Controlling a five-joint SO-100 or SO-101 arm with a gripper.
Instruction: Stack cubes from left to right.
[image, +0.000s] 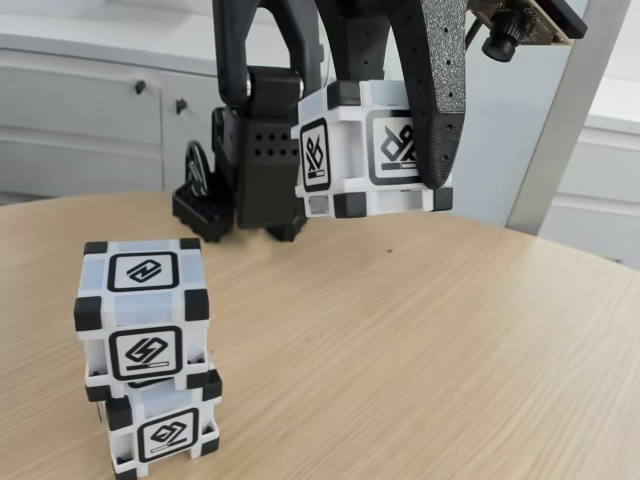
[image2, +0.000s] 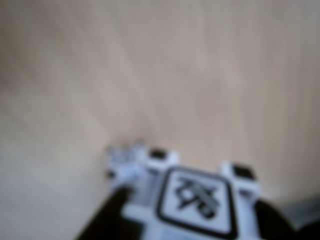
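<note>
Fixed view, nearest the camera at lower left: two cubes stand stacked on the wooden counter (image: 420, 350). The lower cube (image: 163, 432) sits on the counter surface, partly cut off by the bottom edge. The upper cube (image: 143, 316) rests directly on it, set slightly back and to the left, so the two faces do not line up flush. Both show black corner blocks and black-framed symbols on the visible faces.

Further back, above the counter's middle, the third cube (image: 372, 148) is held clear of the surface, well apart from the stack and higher than its top. The hand (image: 385, 120) is closed on this cube: one black speckled finger (image: 442, 110) lies against its right face, the other side being pressed against the black arm structure. The cube is tilted a little.

Wrist view, blurred: the held cube (image2: 192, 202) appears at the bottom edge, symbol face up, with dark finger shapes at either side and bare counter (image2: 165, 70) beyond.

Behind the arm base (image: 240, 190): pale cabinets (image: 90, 120).
</note>
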